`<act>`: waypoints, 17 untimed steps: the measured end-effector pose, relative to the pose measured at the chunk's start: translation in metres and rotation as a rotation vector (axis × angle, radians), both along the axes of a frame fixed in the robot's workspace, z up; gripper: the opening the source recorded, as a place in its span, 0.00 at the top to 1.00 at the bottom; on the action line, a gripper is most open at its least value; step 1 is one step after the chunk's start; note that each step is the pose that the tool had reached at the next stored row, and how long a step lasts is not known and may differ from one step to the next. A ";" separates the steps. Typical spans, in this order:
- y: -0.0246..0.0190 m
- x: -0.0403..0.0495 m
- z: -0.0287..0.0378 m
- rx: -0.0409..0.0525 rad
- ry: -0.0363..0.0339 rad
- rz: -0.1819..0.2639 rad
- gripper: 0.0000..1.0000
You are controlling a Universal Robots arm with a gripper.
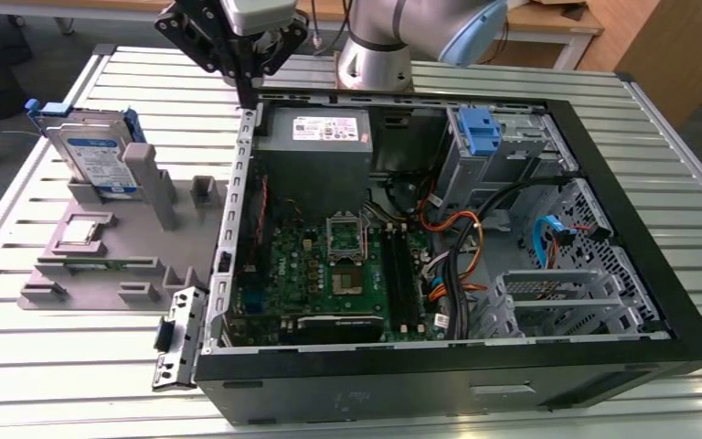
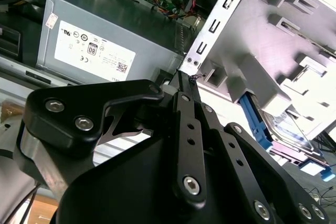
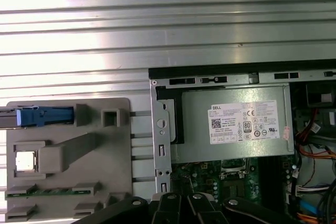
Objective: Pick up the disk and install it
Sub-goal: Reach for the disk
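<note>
Silver disk (image 1: 92, 157) is standing upright in the grey holder (image 1: 95, 274) near a counter (image 1: 58, 366) corner; the black pincer (image 1: 249, 99), pressed together and empty, is hanging over the computer case (image 1: 449, 375).

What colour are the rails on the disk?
Blue. The exterior view shows them best, framing the disk.

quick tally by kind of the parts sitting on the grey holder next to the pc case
disk: 1
square silver chip: 1
green circuit strip: 1
total: 3
</note>
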State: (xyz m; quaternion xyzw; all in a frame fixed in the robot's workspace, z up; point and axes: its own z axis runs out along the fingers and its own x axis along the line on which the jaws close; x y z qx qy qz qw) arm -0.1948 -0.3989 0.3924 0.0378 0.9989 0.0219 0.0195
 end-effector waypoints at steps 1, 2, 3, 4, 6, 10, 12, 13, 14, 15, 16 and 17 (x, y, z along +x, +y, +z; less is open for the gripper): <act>0.0000 -0.0004 0.0000 0.0001 0.0000 0.000 0.90; 0.0000 -0.0008 0.0000 0.0000 0.0000 0.000 0.90; 0.0000 -0.0013 0.0000 0.0000 0.0000 0.000 0.90; 0.0000 -0.0018 0.0000 0.0000 0.0000 0.000 0.90; 0.0000 -0.0028 0.0000 0.0000 0.0000 0.000 0.90; 0.0000 -0.0049 0.0000 0.0000 0.0000 0.000 0.90; 0.0000 -0.0061 0.0000 0.0000 0.0000 0.000 0.90; 0.0000 -0.0067 0.0000 0.0000 0.0000 0.000 0.90; 0.0000 -0.0072 0.0000 0.0000 0.0000 0.000 0.90; 0.0000 -0.0078 0.0000 0.0000 0.0000 0.000 0.90; 0.0000 -0.0083 0.0000 0.0000 0.0000 0.000 0.90; 0.0000 -0.0088 0.0000 0.0000 0.0000 0.000 0.90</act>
